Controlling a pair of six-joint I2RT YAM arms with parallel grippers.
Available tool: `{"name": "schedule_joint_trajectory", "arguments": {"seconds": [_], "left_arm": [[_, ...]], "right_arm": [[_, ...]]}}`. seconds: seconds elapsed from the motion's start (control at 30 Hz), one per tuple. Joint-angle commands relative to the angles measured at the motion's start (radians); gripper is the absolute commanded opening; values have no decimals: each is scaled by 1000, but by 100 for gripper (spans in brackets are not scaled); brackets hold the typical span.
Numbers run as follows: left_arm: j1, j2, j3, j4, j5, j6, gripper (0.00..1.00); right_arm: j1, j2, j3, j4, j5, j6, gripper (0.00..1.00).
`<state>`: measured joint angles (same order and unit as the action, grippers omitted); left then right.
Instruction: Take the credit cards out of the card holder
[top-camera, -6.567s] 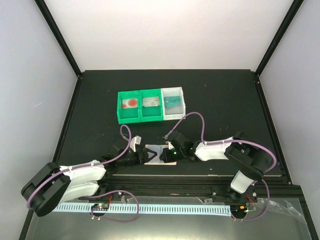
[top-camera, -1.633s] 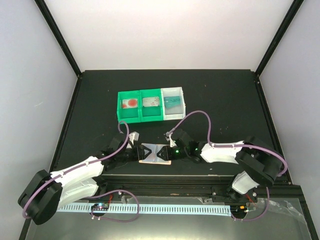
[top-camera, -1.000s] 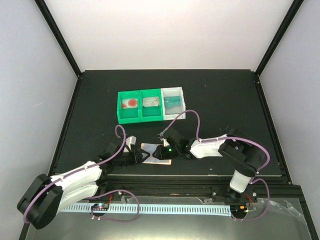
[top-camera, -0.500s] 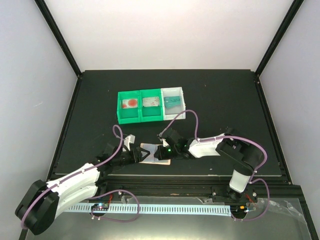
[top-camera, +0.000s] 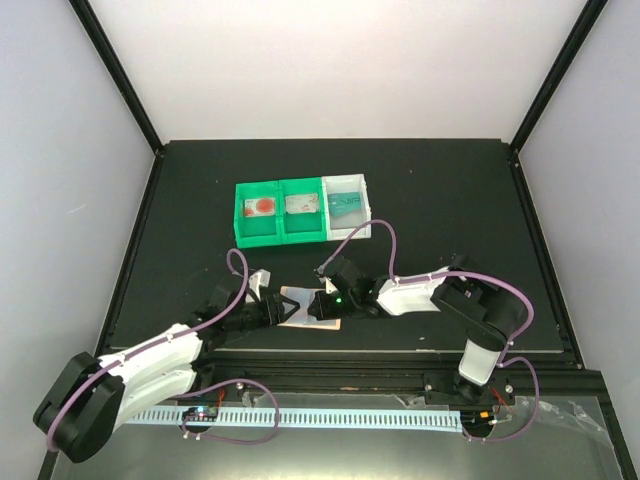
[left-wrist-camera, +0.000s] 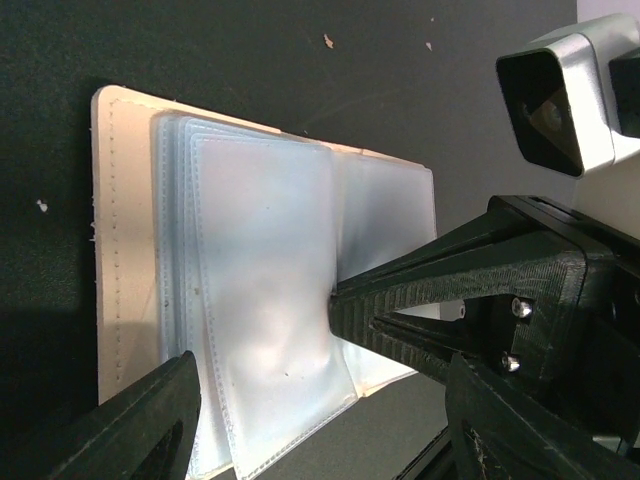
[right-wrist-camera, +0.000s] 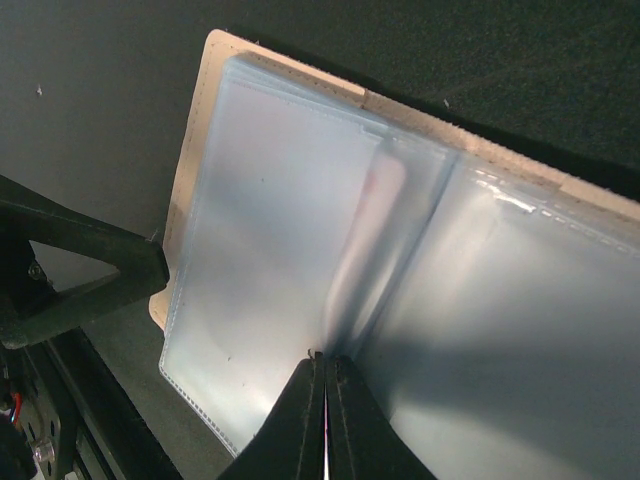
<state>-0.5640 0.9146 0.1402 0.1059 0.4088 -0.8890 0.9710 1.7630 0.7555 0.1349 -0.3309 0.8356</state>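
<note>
Two grippers are flanking the small flat tan-pink card holder (left-wrist-camera: 120, 250), lying open on the black table (top-camera: 450, 200) near its front edge: the left gripper (left-wrist-camera: 320, 400) jaws are standing wide, while the right gripper (right-wrist-camera: 324, 358) jaws are sitting pressed together at the limp, slippery clear plastic sleeves (left-wrist-camera: 270, 250), probably best pinched by a free edge.

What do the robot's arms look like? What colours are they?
Each arm has white shells with chunky black joints: the left arm and the right arm. A thin purple cable loops along each one. The fingers are black, ridged plastic wedges with small screws. A tiny green light glows near the right wrist, and a white boxy camera sits on it.
</note>
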Motion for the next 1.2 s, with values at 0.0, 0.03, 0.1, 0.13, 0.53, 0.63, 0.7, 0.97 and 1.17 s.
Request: {"name": "schedule_joint_trajectory", "arguments": {"seconds": [0.0,0.03,0.1,0.13,0.53,0.63,0.7,0.97,1.17], "left_arm": [[6,9,11,21,4,27,69],[6,10,11,18,3,27,70],[6,12,9,20,1,28,69],[6,14,9,22,0,28,70],[6,70,7,50,11,38,70],[5,78,8,63,21,33,70],[5,82,11,59,25,33,70],[4,81,4,96,71,1,70],[4,64,-3,131,78,-14,70]], "right_arm": [[8,23,-21,-27,29,-13,3],[8,21,-23,-25,29,-14,4],[8,21,-25,-22,29,-14,4],[8,21,-25,-22,28,-15,4],[8,24,-29,-10,23,-14,4],[7,26,-26,-11,23,-14,4],[8,26,-25,-10,22,-14,4],[8,29,-30,-1,21,-8,4],[8,28,-33,5,20,-2,4]]}}
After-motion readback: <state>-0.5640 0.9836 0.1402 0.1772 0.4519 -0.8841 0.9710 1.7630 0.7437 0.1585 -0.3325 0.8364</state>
